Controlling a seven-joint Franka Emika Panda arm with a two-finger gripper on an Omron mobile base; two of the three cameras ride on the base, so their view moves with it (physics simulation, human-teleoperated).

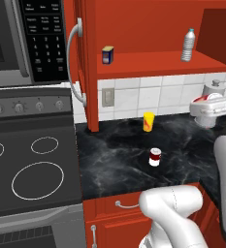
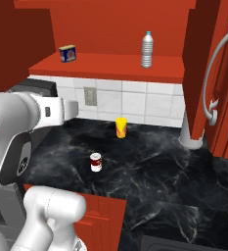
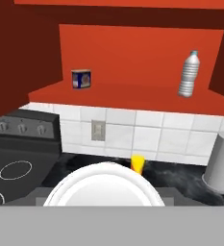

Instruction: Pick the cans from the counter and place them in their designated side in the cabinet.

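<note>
A dark maroon can (image 1: 155, 157) (image 2: 96, 162) with a white lower band stands upright near the middle of the black marble counter (image 1: 119, 160) (image 2: 154, 171). The bright red can is held in my gripper. Above the counter, the red cabinet (image 1: 148, 24) (image 3: 132, 53) is open, its red shelf (image 2: 110, 66) bare in the middle. My gripper (image 2: 75, 109) is raised above the counter, nearer to me than the maroon can and apart from it, aimed at the cabinet. Its fingers are closed on the red can.
On the shelf, a blue-and-yellow box (image 1: 107, 54) (image 3: 81, 79) stands left and a water bottle (image 1: 188, 45) (image 3: 189, 74) right. A yellow-orange cup (image 1: 149, 121) (image 2: 121, 127) stands near the tiled wall. The stovetop (image 1: 32, 164) lies left, a grey canister (image 3: 221, 163) back right. The door's silver handle (image 1: 75, 63) juts out.
</note>
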